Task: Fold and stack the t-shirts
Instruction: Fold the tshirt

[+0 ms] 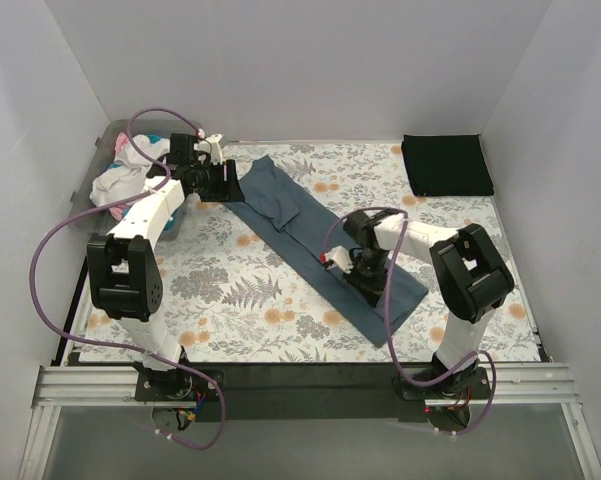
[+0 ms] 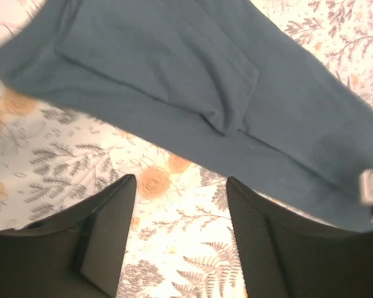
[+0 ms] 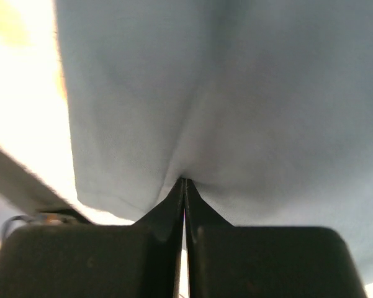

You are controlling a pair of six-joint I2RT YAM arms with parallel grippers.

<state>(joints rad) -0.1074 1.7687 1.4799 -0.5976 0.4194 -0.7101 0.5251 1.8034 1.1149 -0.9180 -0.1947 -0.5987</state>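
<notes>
A: How's the left claw (image 2: 180, 181), upper left?
B: Spread apart and empty, over the desk (image 1: 230, 290) just short of the blue shirt (image 1: 280, 205), a long strip slanting across mid-frame.
A: And the right claw (image 3: 184, 181)?
B: Pinched tight on that shirt's lower-right part.
A: Risk?
B: Pulled from one point only, the strip may unfold or drag. The pinch looks thin and could slip.
</notes>
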